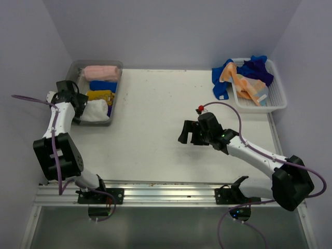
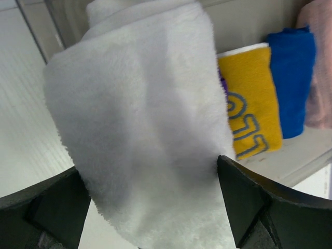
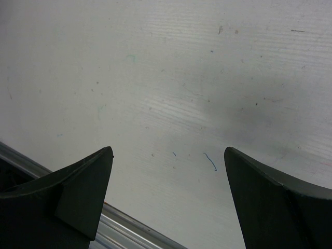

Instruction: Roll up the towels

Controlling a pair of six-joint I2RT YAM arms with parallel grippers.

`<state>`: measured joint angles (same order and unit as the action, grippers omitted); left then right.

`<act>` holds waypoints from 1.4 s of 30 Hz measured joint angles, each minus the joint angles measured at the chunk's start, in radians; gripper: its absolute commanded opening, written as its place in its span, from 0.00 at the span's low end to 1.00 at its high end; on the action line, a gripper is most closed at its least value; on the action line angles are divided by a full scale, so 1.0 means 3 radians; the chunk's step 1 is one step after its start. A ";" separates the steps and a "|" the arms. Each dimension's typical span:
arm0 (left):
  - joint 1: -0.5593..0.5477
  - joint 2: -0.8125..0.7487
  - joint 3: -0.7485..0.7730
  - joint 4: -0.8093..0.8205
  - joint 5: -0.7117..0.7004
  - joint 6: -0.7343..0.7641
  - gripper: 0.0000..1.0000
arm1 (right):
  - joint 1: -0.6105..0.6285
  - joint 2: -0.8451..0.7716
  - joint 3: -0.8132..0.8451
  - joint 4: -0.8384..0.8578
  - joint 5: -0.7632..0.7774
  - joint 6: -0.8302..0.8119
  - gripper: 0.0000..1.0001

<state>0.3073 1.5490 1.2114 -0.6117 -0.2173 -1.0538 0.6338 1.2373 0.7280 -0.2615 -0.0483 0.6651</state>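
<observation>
A white rolled towel [image 1: 96, 111] lies at the near end of the grey bin [image 1: 117, 96], next to yellow [image 1: 99, 96], blue [image 1: 102, 85] and pink [image 1: 101, 72] rolls. My left gripper [image 1: 79, 106] reaches into that bin. In the left wrist view the white towel [image 2: 140, 114] fills the gap between the widely spread fingers of my left gripper [image 2: 148, 166], with the yellow roll [image 2: 251, 104] and blue roll [image 2: 293, 78] beside it. My right gripper [image 1: 190, 133] hovers open and empty over the bare table, as the right wrist view [image 3: 168, 150] shows.
A white basket [image 1: 278, 98] at the back right holds a heap of unrolled blue and orange towels [image 1: 244, 78]. A metal rail [image 1: 166, 189] runs along the table's near edge.
</observation>
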 measured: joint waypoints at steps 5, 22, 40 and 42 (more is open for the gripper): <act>0.0000 0.0181 0.0107 -0.0320 -0.0005 0.0067 1.00 | 0.0000 0.0008 0.0000 0.0006 -0.0014 0.0000 0.92; 0.0000 0.0411 0.0824 -0.0837 0.0846 0.0674 1.00 | 0.0000 0.0067 0.0000 0.0072 -0.0078 0.0001 0.92; 0.0000 0.0058 0.1186 -0.0984 0.1335 0.0712 1.00 | 0.0000 0.0062 0.0000 0.0075 -0.0081 0.0014 0.92; 0.0000 -0.0005 0.1217 -0.0971 0.1216 0.0752 1.00 | 0.0000 0.0060 0.0000 0.0076 -0.0084 0.0015 0.92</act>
<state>0.3073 1.5475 1.5764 -0.9031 0.1474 -0.8284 0.6338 1.2552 0.7280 -0.2386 -0.0734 0.6697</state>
